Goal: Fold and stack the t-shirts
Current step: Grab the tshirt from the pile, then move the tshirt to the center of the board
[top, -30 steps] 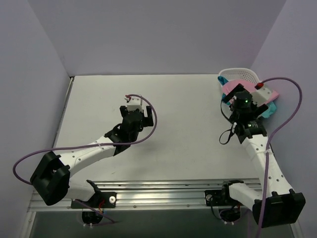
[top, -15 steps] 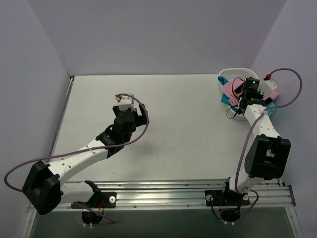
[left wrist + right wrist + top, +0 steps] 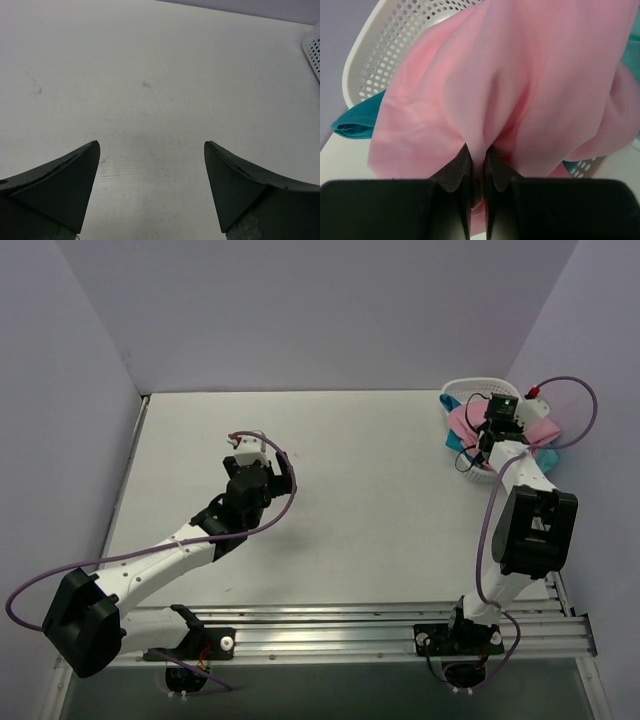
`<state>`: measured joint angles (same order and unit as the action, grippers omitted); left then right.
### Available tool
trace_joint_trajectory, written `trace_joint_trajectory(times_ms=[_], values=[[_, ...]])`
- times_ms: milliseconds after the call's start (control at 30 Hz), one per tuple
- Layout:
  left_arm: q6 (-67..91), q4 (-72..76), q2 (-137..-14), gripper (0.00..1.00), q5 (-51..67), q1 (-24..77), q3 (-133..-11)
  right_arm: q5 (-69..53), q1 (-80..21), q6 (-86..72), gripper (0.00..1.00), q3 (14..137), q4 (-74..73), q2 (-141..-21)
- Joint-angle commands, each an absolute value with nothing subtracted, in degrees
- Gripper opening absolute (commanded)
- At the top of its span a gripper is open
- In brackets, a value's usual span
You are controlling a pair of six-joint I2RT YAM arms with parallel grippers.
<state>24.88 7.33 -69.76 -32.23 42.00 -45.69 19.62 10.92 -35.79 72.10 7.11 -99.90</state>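
The pink t-shirt (image 3: 520,75) lies bunched in the white basket (image 3: 385,45) at the table's far right corner. My right gripper (image 3: 479,155) is shut on a fold of it, and the cloth rises in a ridge from between the fingers. A teal t-shirt (image 3: 355,125) hangs over the basket's rim to the left, below the pink one. From above, pink cloth (image 3: 463,420) and teal cloth (image 3: 541,460) show around the right wrist. My left gripper (image 3: 152,150) stands open over bare table, left of centre (image 3: 248,455), with nothing between its fingers.
The basket (image 3: 470,386) stands against the right wall, and one corner of it (image 3: 312,50) shows in the left wrist view. The white table (image 3: 370,470) stretches between the two arms. Purple cables loop from both wrists.
My right arm has reached forward into the basket and its jaws have shut on the pink t-shirt. The left arm has drifted slightly left, still open.
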Motion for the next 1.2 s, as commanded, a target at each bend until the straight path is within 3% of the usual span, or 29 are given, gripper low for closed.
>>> trace_joint_trajectory(times_ms=[0, 167, 433, 600, 633, 733, 767, 900, 1000, 1167], values=[[25.22, 8.96, -69.26, 0.94, -31.64, 41.48, -45.88, 20.82, 7.66, -34.55, 0.00, 72.77, 10.02, -94.67], [25.40, 9.05, -70.57, 0.94, -30.94, 41.40, -46.32, 31.53, -6.83, -31.21, 0.00, 74.61, 7.56, -84.93], [25.05, 7.39, -66.54, 0.94, -34.18, 40.34, -45.18, 39.37, -42.31, -23.31, 0.00, 92.33, 3.78, -81.73], [25.14, 6.59, -61.79, 0.94, -34.89, 39.64, -43.77, 48.49, -46.58, -15.13, 0.00, 103.87, 0.54, -85.34], [25.22, 6.16, -60.66, 0.94, -34.98, 39.55, -43.60, 55.30, -46.50, -14.77, 0.00, 104.84, 0.27, -85.52], [25.49, 5.89, -58.63, 0.94, -35.51, 39.46, -42.80, 65.79, -46.06, -17.13, 0.82, 102.32, -3.51, -83.77], [25.66, 5.89, -58.19, 0.94, -35.68, 39.46, -42.54, 66.61, -45.27, -18.53, 1.00, 97.69, -5.17, -81.67], [26.45, 5.19, -57.31, 0.94, -35.25, 39.38, -42.71, 61.37, -40.26, -34.06, 1.00, 83.70, -12.30, -77.79], [27.51, 4.13, -57.74, 0.94, -34.63, 39.37, -43.50, 56.87, -38.59, -36.99, 1.00, 76.23, -13.79, -78.13], [28.47, 3.08, -60.20, 0.94, -32.87, 39.46, -45.08, 57.66, -40.34, -42.01, 1.00, 75.06, -20.83, -79.72]])
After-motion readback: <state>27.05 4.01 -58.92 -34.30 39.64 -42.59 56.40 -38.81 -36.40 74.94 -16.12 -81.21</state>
